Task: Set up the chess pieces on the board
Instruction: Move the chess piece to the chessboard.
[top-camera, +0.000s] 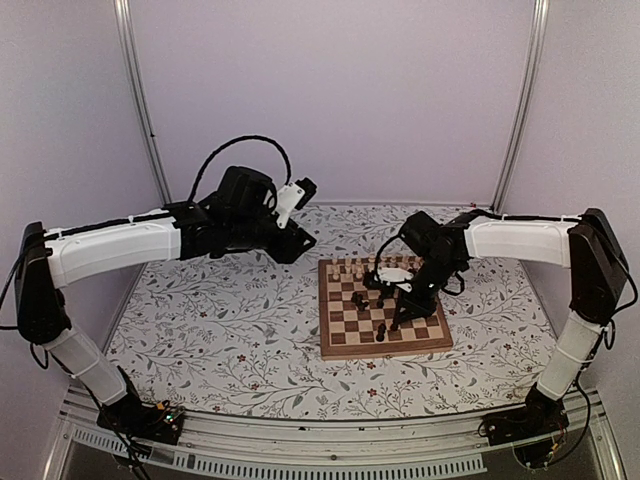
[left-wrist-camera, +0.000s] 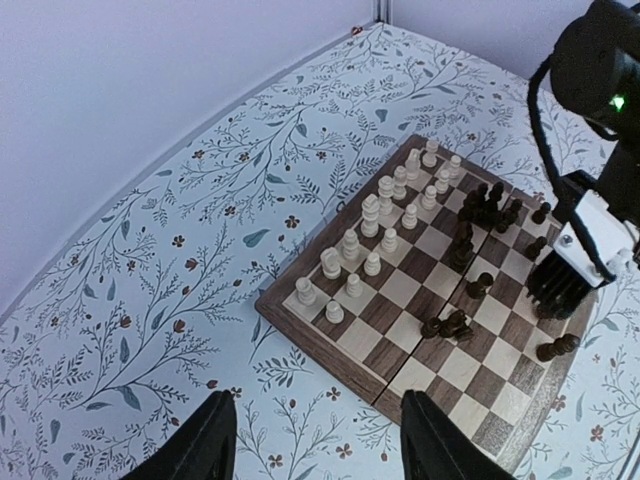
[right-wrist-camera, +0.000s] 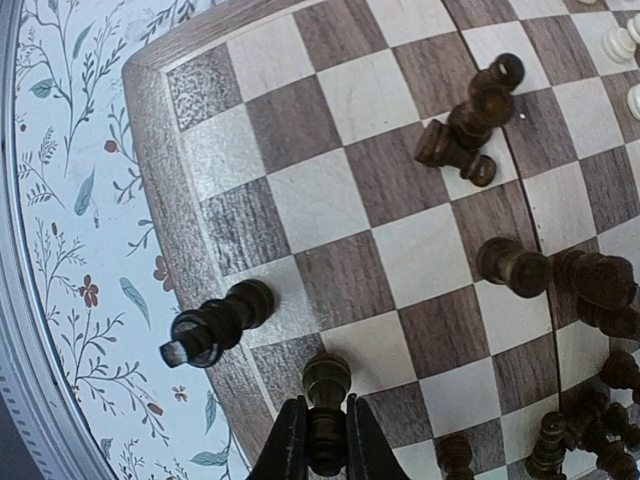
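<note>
The board (top-camera: 385, 350) lies right of the table's middle. Pale chess pieces (left-wrist-camera: 372, 215) stand in two rows along its far edge. Dark chess pieces (left-wrist-camera: 490, 210) are bunched and scattered over the other half, and some lie on their sides (right-wrist-camera: 462, 125). My right gripper (right-wrist-camera: 327, 412) is shut on an upright dark piece (right-wrist-camera: 327, 378) near the board's (right-wrist-camera: 330, 195) border. Beside it another dark piece (right-wrist-camera: 215, 322) stands upright on the board. The right gripper (top-camera: 398, 318) hangs low over the board. My left gripper (left-wrist-camera: 320, 440) is open and empty, high above the cloth, left of the board (left-wrist-camera: 440, 375).
A floral cloth (top-camera: 230, 320) covers the table under the board. Pale walls and two metal posts (top-camera: 140, 100) close the back. The right arm's wrist (left-wrist-camera: 600, 80) reaches over the board's far side in the left wrist view.
</note>
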